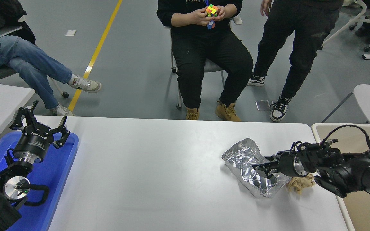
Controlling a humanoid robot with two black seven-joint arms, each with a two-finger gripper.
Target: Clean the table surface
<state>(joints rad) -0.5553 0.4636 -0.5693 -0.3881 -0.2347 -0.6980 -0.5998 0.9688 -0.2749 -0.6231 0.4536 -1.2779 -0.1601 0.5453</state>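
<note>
Pinching foil wrapper with right claw on table surface.

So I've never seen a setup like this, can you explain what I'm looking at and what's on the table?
This is one picture from a camera high on a two-armed robot, looking down over a white table. The left tool is parked, open, over a blue tray. The right tool reaches in over a crumpled silver foil wrapper; whether it grips the foil is unclear. A brown paper wad lies beside the foil, and a beige bin stands at the table's right end. People sit and stand beyond the table.
</note>
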